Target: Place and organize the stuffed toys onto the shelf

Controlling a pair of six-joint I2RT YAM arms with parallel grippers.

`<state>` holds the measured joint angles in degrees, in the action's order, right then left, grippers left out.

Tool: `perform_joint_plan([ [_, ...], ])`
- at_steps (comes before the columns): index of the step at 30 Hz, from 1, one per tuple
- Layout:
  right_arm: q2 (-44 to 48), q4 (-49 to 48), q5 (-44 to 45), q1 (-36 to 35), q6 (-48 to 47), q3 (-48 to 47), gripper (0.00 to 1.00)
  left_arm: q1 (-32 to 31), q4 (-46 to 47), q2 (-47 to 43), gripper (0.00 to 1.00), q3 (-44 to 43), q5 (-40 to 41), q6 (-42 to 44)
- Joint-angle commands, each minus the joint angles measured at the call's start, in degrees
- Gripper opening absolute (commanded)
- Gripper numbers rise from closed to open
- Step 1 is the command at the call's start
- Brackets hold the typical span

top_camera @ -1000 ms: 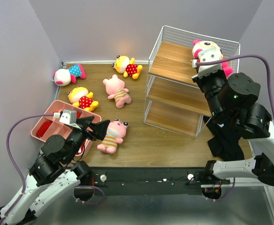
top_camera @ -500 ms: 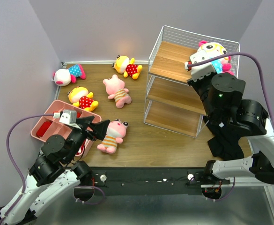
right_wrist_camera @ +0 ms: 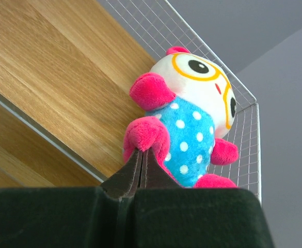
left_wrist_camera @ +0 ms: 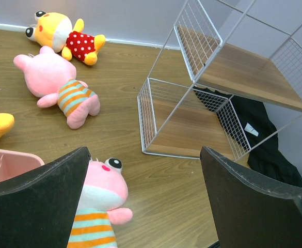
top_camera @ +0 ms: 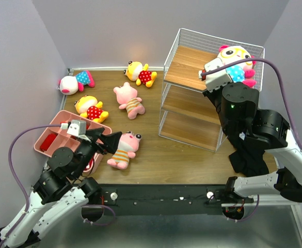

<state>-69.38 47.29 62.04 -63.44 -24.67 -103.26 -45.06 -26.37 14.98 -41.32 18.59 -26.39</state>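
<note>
Right jaws clench a pink limb of the white-faced toy (right_wrist_camera: 184, 129) at the top board of the shelf (right_wrist_camera: 52, 77). Left jaws stand released beside the striped pig (left_wrist_camera: 101, 201).

The left arm (top_camera: 63, 170) and right arm (top_camera: 254, 129) are black with white lower parts. Each has a purple cable (top_camera: 9, 157) and a small white box (top_camera: 77, 127).

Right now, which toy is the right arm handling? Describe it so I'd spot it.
Find the stepped wooden shelf in the white wire frame, top board. There is a white-faced toy with blue dotted belly, the only toy at the shelf, its pink paw pinched by the right claw.
</note>
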Motion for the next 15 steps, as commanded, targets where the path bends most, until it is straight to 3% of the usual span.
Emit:
perform_joint_plan([
  [1, -0.4, 1.2, 4.8, -0.4, 1.1, 0.3, 0.01, 0.5, 0.1, 0.6, 0.99, 0.7, -0.8, 0.6],
  [8, -0.6, 0.4, 3.2, -0.4, 1.2, 0.0, 0.01, 0.8, 0.1, 0.9, 0.99, 0.8, -1.1, 0.6],
  [9, -0.7, 0.4, 2.6, -0.4, 1.3, -0.2, 0.09, 0.8, 0.1, 1.1, 0.99, 0.8, -1.2, 0.6],
  [10, -0.8, 0.4, 1.9, -0.3, 1.6, -0.5, 0.23, 0.8, 0.2, 1.1, 0.99, 0.8, -1.2, 0.6],
  [11, -0.8, 0.4, -0.5, -0.4, 1.9, -1.6, 0.43, 0.8, 0.2, 1.2, 0.99, 0.8, -1.2, 0.6],
  [15, 0.0, 0.2, -9.5, -0.4, 3.9, -4.6, 0.55, 0.8, 0.2, 1.6, 0.99, 0.9, -0.8, 0.5],
])
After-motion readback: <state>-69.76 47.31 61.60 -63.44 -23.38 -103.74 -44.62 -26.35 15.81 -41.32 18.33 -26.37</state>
